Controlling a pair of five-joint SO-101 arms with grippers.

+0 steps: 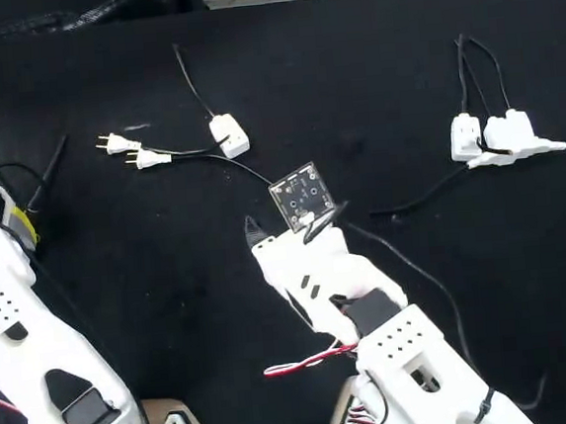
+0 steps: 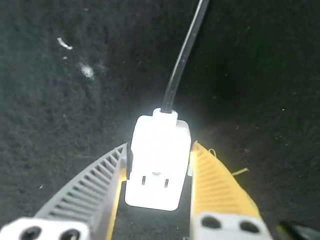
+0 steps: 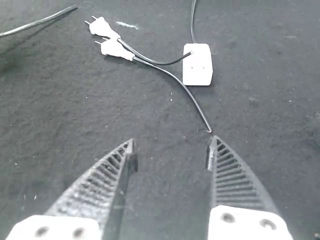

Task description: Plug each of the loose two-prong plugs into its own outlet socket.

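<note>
Plugs (image 3: 114, 48) lay loose on the desk (image 3: 60, 110) just beside the free socket (image 3: 197, 64). The right gripper (image 3: 170, 147) hung open, short of that socket, and the left gripper (image 2: 160, 147) was closed on a held socket (image 2: 158, 167), well apart from the free one. A good pick would likely pinch one plug across its body, prongs clear and level, then line them squarely with the slots.

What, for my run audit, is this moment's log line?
left gripper shut on socket | right gripper open, empty | plugs loose
</note>
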